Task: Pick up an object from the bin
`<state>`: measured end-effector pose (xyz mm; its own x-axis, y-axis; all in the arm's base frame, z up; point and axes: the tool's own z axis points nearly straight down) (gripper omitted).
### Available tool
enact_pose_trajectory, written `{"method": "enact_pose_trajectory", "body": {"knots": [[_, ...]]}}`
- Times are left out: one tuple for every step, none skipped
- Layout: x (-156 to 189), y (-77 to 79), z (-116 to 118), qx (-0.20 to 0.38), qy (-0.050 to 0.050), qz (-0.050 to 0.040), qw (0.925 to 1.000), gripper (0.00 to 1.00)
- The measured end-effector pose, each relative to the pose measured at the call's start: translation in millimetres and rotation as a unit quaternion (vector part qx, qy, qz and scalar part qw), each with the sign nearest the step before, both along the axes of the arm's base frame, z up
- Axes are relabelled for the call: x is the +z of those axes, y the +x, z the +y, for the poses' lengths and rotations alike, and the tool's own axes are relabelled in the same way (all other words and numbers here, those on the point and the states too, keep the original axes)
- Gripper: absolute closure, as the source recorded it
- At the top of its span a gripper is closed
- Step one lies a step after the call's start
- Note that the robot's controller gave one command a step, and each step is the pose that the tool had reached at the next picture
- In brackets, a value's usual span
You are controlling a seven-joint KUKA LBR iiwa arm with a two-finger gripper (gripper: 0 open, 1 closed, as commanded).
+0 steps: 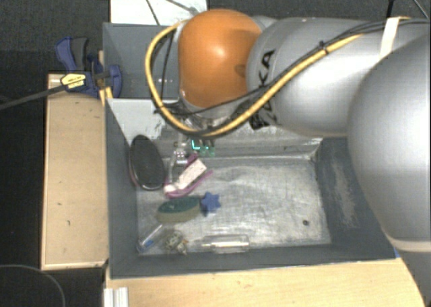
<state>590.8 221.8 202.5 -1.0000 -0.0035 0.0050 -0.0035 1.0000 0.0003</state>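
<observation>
Camera view looks down into the bin point(124, 164), a grey metal box whose floor takes up the lower middle of the frame. The arm point(350, 77) comes in from the right and covers the upper right; its silver body ends in a round orange cover point(215, 56) at upper centre, with a yellow cable point(296, 63) running along the arm and looping round that cover. Below the cover the gripper point(182, 163) hangs down left of centre, low over the back-left part of the bin floor; whether it is open or closed I cannot tell, as the wrist hides much of it, and nothing can be seen gripped.

Its tip is right at the upper end of a pink piece point(190, 178), a pink-and-white oblong with a purple edge, lying tilted from lower left to upper right; whether they touch I cannot tell. Just left of the gripper a dark oval point(146, 162) lies close to the left wall, its long axis running up the frame. Just below the pink piece a green oval point(178, 209) lies crosswise; a small blue piece point(210, 202) sits at its right end, touching or nearly so. Along the front wall, at lower left, 1 small heap of bits point(172, 240) lies mixed together; a clear tube point(225, 244) lies to its right, parallel to that wall.
</observation>
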Motion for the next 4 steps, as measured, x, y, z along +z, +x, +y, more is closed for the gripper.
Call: {"method": "enact_pose_trajectory", "body": {"knots": [[-104.2, -38.5, -25.6, -0.005, 0.005, -0.0153, 0.9999, 0.00], [-110.6, -41.6, -36.2, -0.083, 0.008, -0.0144, 0.9964, 0.00], [-110.0, -43.2, -34.5, -0.085, 0.009, -0.0105, 0.9963, 1.00], [37.6, -38.0, -36.3, 0.048, 0.001, -0.0079, 0.9988, 1.00]]}}
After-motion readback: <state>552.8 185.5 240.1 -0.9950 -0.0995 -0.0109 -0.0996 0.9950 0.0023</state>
